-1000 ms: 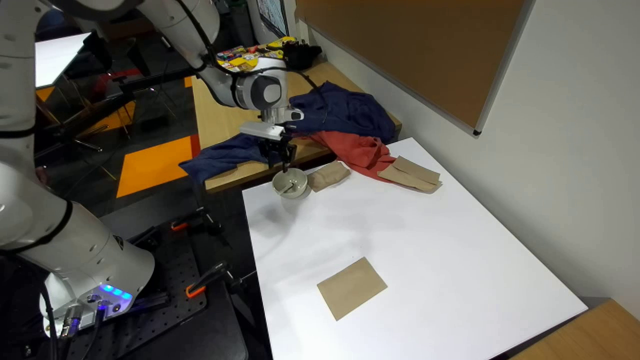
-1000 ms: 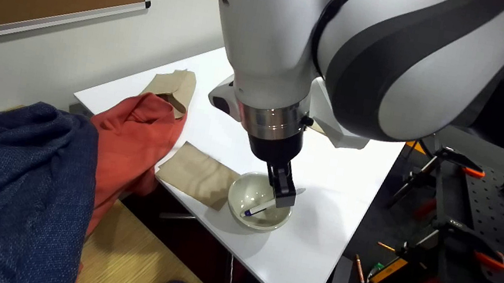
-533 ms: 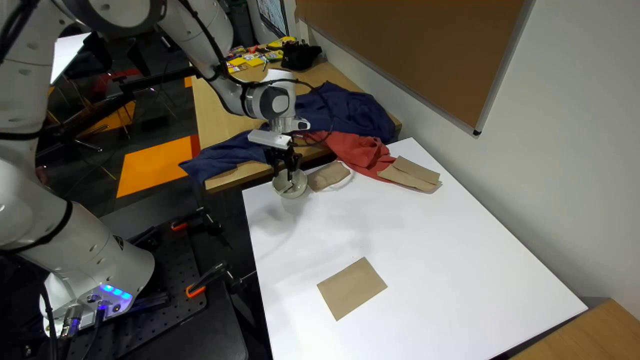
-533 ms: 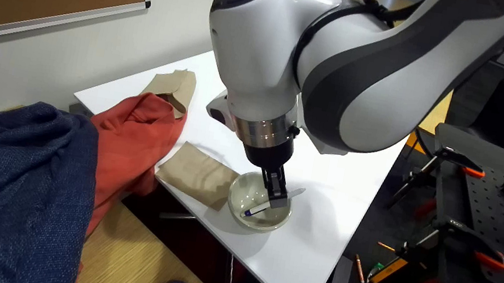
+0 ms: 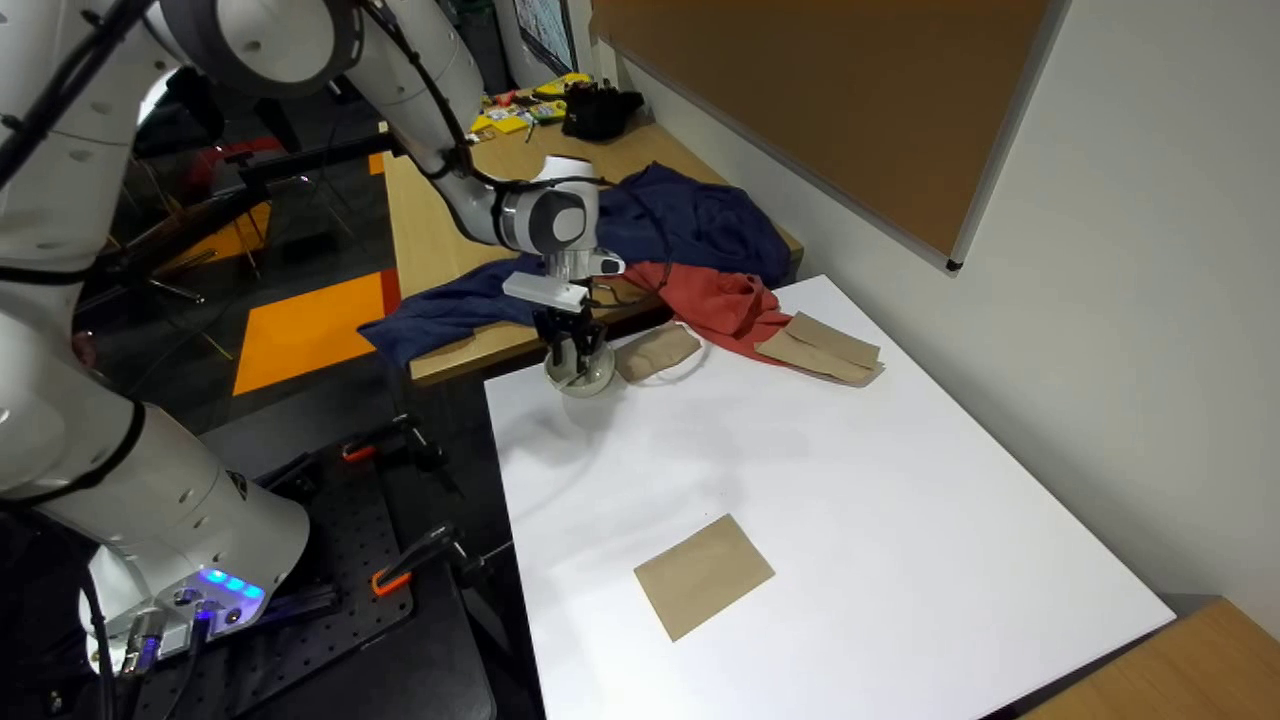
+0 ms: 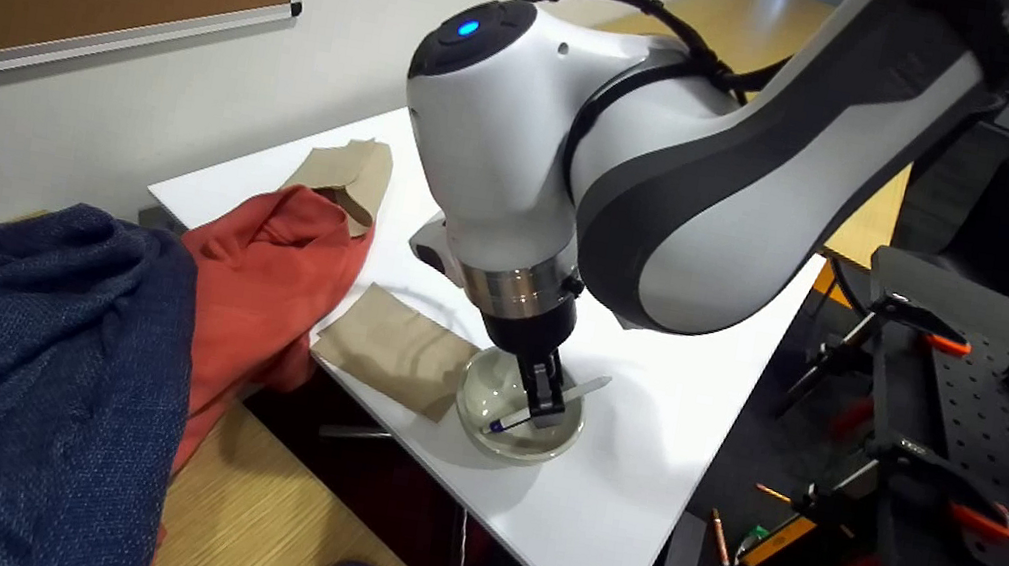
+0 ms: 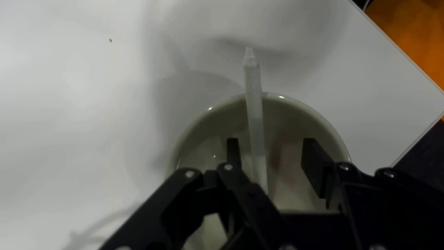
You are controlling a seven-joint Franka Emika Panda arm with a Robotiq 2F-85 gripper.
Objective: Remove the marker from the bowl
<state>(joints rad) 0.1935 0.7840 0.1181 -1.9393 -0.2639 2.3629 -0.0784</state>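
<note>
The pale bowl (image 6: 468,399) stands near a corner of the white table in both exterior views (image 5: 603,378). A white marker with a blue band leans in it. Its upper end (image 6: 592,385) sticks out over the rim, and the banded end lies inside. In the wrist view the marker (image 7: 255,107) crosses the bowl's rim (image 7: 305,106) and runs down between my fingers. My gripper (image 7: 272,152) is open, with a finger on each side of the marker. The marker is nearer the left finger (image 7: 233,149), with a gap visible. The marker's lower end is hidden by the gripper there.
A brown paper piece (image 6: 392,351) lies beside the bowl. Red cloth (image 6: 277,278) and dark blue cloth (image 6: 25,369) lie beyond it. More brown paper (image 5: 820,350) is near the wall, and a flat brown sheet (image 5: 705,577) lies on the white table (image 5: 880,560).
The arm has come down, and the gripper's fingers have moved lower into the bowl around the marker. The bowl and the marker have not visibly moved.
</note>
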